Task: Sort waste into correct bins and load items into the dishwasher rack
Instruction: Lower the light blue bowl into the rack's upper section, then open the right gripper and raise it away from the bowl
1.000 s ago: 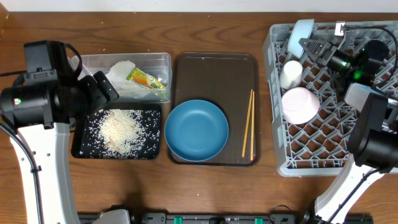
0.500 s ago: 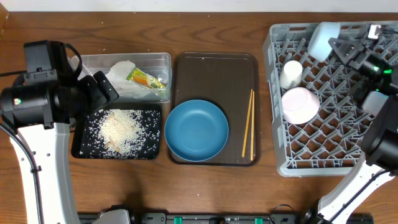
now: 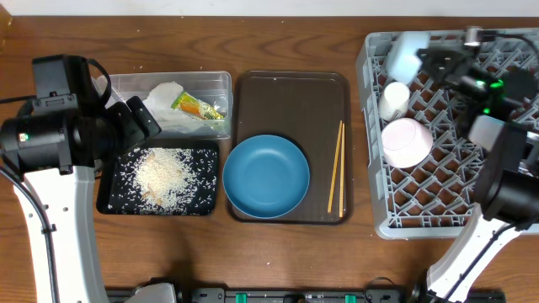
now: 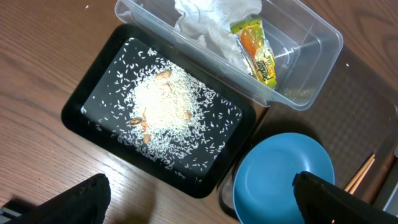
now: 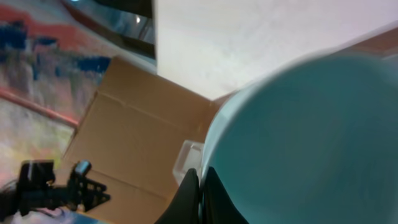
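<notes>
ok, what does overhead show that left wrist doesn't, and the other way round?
Only overhead: grey rack holding a cream cup and pale pink bowl; right gripper shut on a light-blue bowl. Only left wrist: brown bits in the rice; left gripper wide open. Both: clear tub with napkin and wrapper, black tray, blue plate, chopsticks.

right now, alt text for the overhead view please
The right gripper holds a light-blue bowl over the far corner of the grey dishwasher rack, which holds a pale pink bowl and cream cup. A blue plate and chopsticks lie on the brown tray; napkin and wrapper sit in the clear tub, rice in the black tray.
</notes>
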You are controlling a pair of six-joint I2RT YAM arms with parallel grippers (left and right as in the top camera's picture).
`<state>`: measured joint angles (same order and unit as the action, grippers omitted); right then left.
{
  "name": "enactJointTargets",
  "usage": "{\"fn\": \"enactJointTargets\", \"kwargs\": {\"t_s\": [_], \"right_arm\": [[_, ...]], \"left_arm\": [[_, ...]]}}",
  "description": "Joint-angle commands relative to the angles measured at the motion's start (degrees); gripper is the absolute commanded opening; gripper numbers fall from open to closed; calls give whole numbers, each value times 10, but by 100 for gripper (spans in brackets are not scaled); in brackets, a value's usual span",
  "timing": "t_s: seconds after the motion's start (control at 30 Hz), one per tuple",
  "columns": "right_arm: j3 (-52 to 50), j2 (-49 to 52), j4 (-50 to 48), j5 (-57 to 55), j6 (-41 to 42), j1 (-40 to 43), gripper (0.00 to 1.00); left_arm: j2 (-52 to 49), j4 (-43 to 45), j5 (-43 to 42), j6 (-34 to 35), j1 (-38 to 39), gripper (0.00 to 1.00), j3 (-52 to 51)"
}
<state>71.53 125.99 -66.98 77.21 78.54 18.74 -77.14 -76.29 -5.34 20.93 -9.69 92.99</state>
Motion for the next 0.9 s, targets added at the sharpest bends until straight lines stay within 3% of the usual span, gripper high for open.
{"fn": "enactJointTargets", "kwargs": {"t_s": [0.0,0.1,0.17,0.4,0.87], "right_arm": [[4,1,95,-17,-162,-10,1],[4,1,202,-20,-256,-15,1],[4,1,201,-17,-261,-11,1],[4,1,118,37,-167,28,1],[3,1,114,122,-92,95,1]], "left_arm": [[-1,-1,9,-3,-3,96,1],[-1,-1,9,-3,-3,96,1],[-1,-1,9,-3,-3,96,1],[-1,-1,9,-3,-3,96,1],[-1,-1,9,-3,-3,96,1]]}}
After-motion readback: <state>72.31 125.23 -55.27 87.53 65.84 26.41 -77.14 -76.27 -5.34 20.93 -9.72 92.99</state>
